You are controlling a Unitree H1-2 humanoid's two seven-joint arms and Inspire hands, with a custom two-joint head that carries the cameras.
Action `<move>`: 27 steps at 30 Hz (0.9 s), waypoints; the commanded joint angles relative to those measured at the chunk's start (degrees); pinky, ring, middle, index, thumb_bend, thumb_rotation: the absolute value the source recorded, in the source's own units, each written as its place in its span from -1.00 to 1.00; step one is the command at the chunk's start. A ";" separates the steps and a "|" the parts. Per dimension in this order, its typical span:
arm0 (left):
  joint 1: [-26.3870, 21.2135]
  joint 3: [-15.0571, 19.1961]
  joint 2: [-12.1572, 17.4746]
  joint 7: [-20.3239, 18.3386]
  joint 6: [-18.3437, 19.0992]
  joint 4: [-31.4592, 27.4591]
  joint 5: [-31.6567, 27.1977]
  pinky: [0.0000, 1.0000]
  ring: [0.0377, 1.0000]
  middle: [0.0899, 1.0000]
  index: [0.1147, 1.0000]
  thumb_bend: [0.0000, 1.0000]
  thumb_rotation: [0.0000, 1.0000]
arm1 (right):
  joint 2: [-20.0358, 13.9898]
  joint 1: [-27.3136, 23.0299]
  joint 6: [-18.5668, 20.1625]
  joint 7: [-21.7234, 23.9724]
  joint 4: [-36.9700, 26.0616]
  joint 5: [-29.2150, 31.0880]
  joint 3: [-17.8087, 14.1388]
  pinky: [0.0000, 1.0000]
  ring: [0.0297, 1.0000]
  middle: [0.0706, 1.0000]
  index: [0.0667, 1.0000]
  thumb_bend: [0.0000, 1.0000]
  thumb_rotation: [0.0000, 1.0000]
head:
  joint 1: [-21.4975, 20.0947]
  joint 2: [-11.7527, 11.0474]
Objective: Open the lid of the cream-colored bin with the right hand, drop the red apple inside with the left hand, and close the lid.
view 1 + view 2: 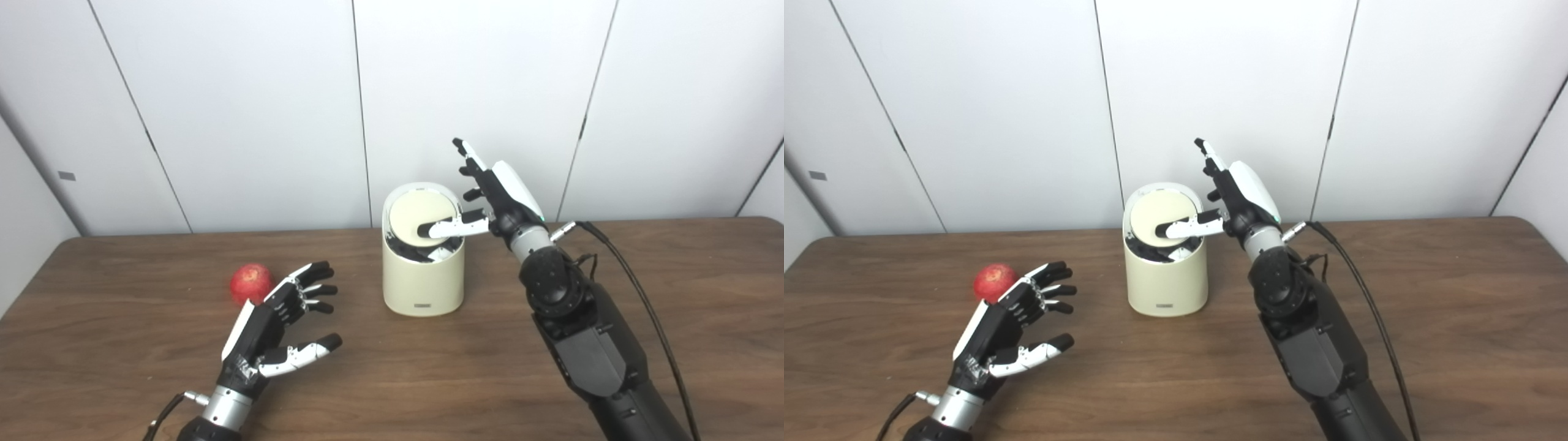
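The cream-colored bin stands upright near the table's middle. Its round lid is tilted down at the front, showing a dark gap beneath. My right hand is open at the bin's right side, thumb lying across the lid and the other fingers raised above it. The red apple rests on the table to the left. My left hand hovers open just right of the apple, fingers spread, holding nothing.
The brown wooden table stretches wide on all sides. White wall panels stand right behind its far edge, close to the bin. A black cable trails along my right arm.
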 commanded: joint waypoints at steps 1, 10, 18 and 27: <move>2.42 -0.86 -1.24 0.15 -1.24 2.59 -0.42 0.33 0.53 0.68 0.71 0.39 -0.76 | -0.41 -3.49 -0.98 -1.07 -1.08 -0.92 -0.05 0.36 0.75 0.92 1.00 0.82 -0.48 | 0.12 0.29; 2.71 -0.94 -1.33 0.23 -0.99 1.75 -0.36 0.30 0.53 0.67 0.70 0.40 -0.74 | -0.80 -3.68 -1.57 -1.78 0.36 -2.08 0.39 0.31 0.69 0.87 0.96 0.85 -0.49 | 0.15 0.45; 2.78 -0.98 -1.27 0.13 -0.65 1.74 -0.47 0.30 0.52 0.67 0.70 0.41 -0.73 | -0.67 -3.82 -1.35 -2.03 0.83 -3.10 1.22 0.28 0.67 0.84 0.94 0.86 -0.50 | 0.07 0.71; 2.80 -1.28 -1.66 0.49 -0.08 1.09 0.22 0.29 0.52 0.66 0.69 0.43 -0.72 | -1.50 -5.27 0.25 -0.02 -0.45 -7.57 5.34 0.40 0.83 0.98 0.99 0.85 -0.46 | 0.48 1.26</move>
